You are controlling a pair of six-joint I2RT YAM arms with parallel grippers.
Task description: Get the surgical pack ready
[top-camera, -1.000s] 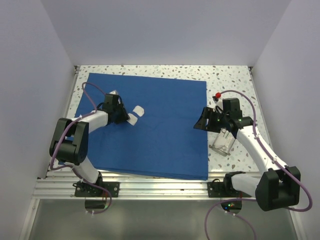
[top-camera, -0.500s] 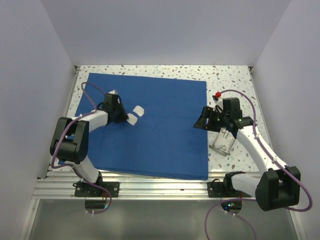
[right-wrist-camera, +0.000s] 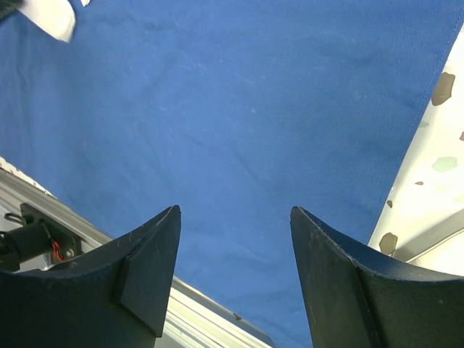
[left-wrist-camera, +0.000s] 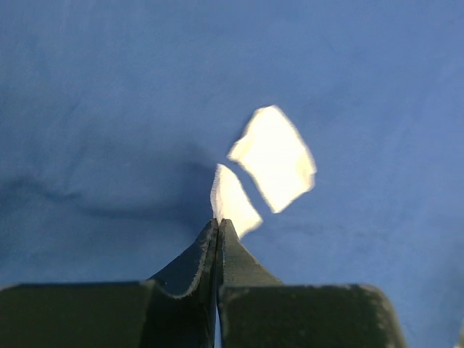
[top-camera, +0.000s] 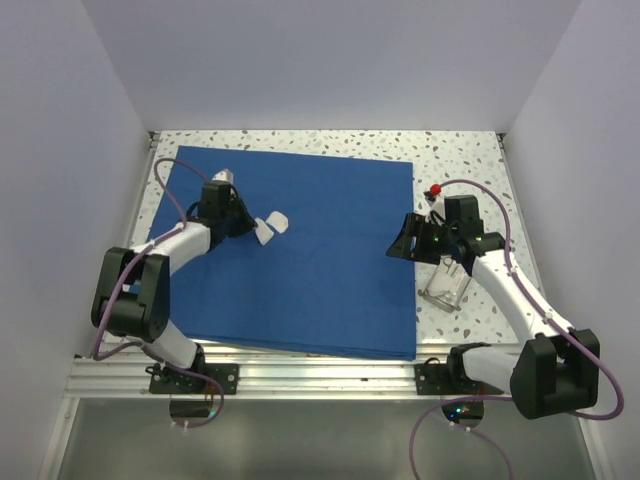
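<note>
Grips a gauze square (left-wrist-camera: pixel 233 201) by its near corner in tightly shut left fingers (left-wrist-camera: pixel 217 235), over the blue drape (top-camera: pixel 330 270), just beside a second square (left-wrist-camera: pixel 275 159). Holds right fingers (top-camera: pixel 405 246) wide apart and empty. Looks feather-light and floppy; calls for an edge pinch.

Top view: fixed, high behind the arm bases (top-camera: pixel 195 378) at 6 o'clock, looking down over the whole table (top-camera: pixel 470 150). Both wrist views: close, looking past own fingers (left-wrist-camera: pixel 185 268) at 6 o'clock onto the blue drape (left-wrist-camera: pixel 109 87). All three share the drape; gauze (left-wrist-camera: pixel 274 159) shows in each.
</note>
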